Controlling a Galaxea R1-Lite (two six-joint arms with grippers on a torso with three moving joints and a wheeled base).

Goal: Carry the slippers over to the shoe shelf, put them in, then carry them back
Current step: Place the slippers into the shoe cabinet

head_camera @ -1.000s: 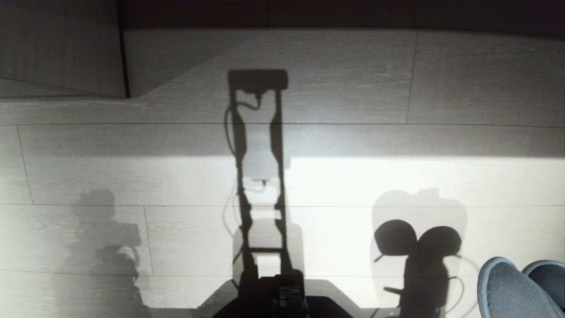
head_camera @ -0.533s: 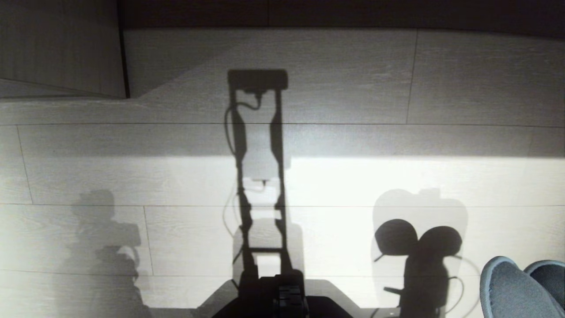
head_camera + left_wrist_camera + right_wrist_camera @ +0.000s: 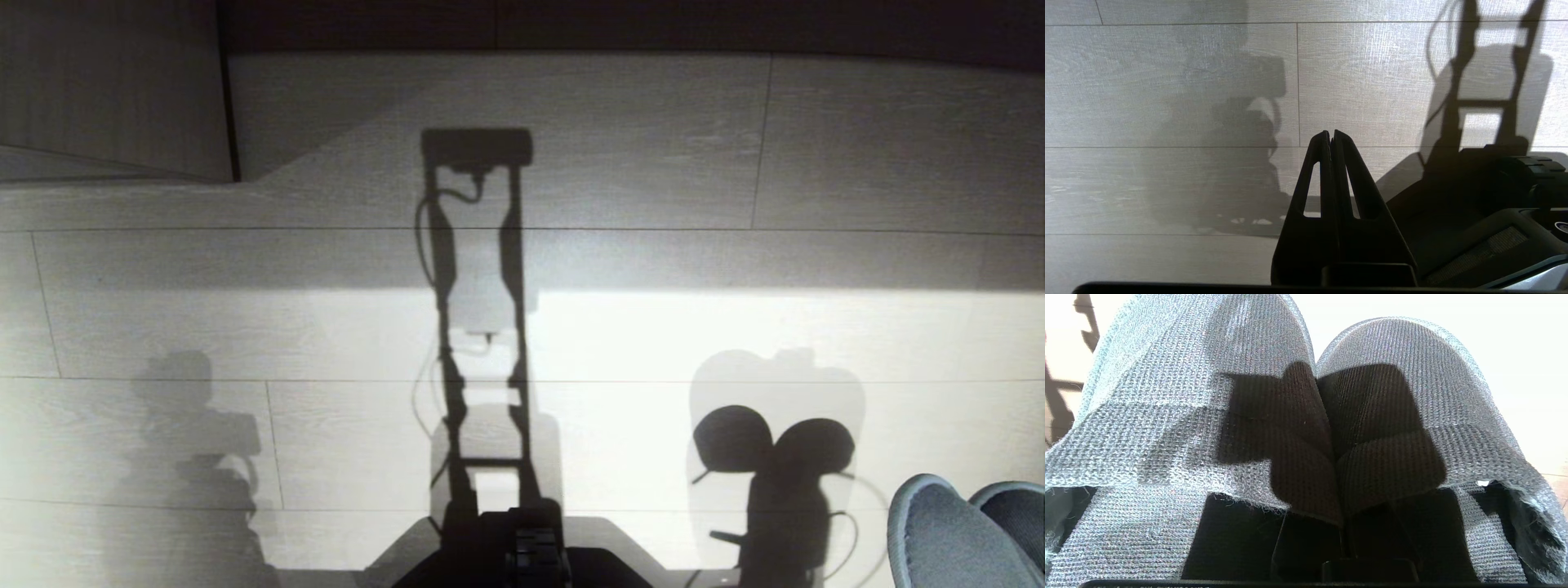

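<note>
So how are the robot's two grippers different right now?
The left gripper holds nothing, its black jaws pressed together over bare pale wood-plank floor. The right gripper is shut on the grey-blue knitted fabric slippers, pinching their inner edges together, jaws mostly hidden under the cloth. Both are black and shut.

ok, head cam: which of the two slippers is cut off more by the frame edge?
The outer slipper, at the right edge; the inner slipper shows its whole toe.

Left tool (image 3: 1331, 136) hangs pointed toward the floor, fingers pressed together; right tool (image 3: 1341, 522) is clamped tight.
</note>
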